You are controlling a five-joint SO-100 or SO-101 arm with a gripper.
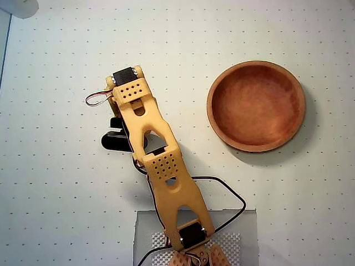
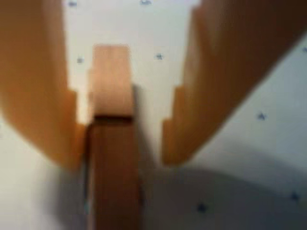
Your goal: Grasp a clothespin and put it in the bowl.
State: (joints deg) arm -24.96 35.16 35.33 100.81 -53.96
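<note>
The fingers [image 2: 122,143] stand narrowly apart in the wrist view, straddling the clothespin [image 2: 112,143] lying on the dotted tabletop [image 2: 249,158]; the left finger touches it. Overhead, the arm [image 1: 152,152] hides both; the bowl [image 1: 256,106] sits right, empty.

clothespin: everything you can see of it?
The clothespin shows only in the blurred wrist view: light brown wood, a straight narrow bar with a dark cross-notch partway along. It lies flat on the white dotted table, running away from the camera between the orange fingers of the open gripper. The left finger seems to touch it; the right stands apart.
</note>
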